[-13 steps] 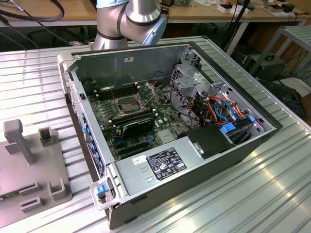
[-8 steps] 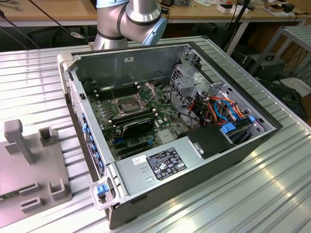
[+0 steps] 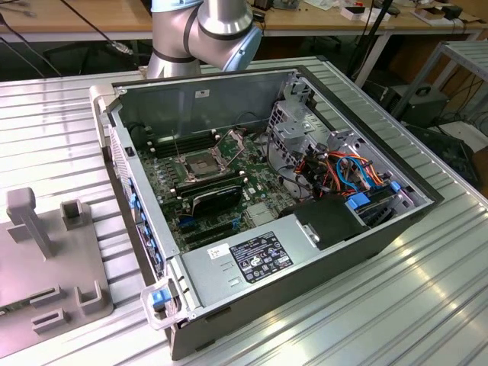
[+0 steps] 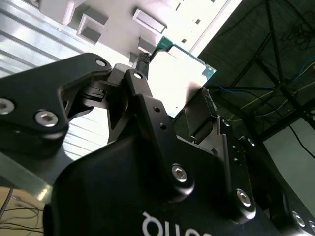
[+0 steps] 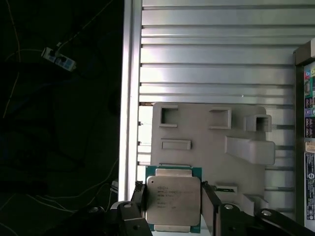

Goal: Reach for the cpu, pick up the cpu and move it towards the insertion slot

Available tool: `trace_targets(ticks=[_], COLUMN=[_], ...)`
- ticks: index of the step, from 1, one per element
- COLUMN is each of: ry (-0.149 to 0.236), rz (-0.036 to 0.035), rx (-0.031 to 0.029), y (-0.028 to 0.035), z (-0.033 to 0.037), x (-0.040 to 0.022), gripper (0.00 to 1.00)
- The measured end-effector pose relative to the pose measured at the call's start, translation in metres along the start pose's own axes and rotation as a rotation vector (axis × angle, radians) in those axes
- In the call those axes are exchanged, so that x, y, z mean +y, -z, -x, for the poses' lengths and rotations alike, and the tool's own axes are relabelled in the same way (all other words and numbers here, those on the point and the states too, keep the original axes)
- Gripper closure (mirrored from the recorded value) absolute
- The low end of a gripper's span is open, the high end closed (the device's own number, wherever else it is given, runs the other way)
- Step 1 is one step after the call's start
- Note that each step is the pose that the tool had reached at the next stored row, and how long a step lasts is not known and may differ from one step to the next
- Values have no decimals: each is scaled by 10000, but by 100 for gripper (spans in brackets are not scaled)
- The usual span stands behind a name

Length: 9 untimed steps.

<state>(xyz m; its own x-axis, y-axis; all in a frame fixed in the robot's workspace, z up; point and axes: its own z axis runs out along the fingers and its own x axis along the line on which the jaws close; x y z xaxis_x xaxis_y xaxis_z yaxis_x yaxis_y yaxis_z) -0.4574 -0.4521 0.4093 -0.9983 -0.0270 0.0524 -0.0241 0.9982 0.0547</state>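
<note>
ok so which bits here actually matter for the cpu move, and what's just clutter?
Job: flat silvery square cpu, clamped in black gripper; shiny metal-framed square insertion slot on the green motherboard.
Lying about: grey plastic fixture plate; black rectangular graphics card; silver power supply box; orange and blue cables.

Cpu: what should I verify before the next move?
1. Fingers against both edges of the cpu: ok.
2. Cpu square in the gripper: ok.
3. Cpu lifted off the grey fixture: ok.
4. Slot centre bare: ok.
5. Clear route over the case wall to the slot: cannot tell.
</note>
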Motion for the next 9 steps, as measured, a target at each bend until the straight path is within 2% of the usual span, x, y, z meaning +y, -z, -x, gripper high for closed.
trace_targets(ticks=[9], ry=[-1], rz=[1], rx=[23], y=[175], z=[-9], x=[9], gripper=[46])
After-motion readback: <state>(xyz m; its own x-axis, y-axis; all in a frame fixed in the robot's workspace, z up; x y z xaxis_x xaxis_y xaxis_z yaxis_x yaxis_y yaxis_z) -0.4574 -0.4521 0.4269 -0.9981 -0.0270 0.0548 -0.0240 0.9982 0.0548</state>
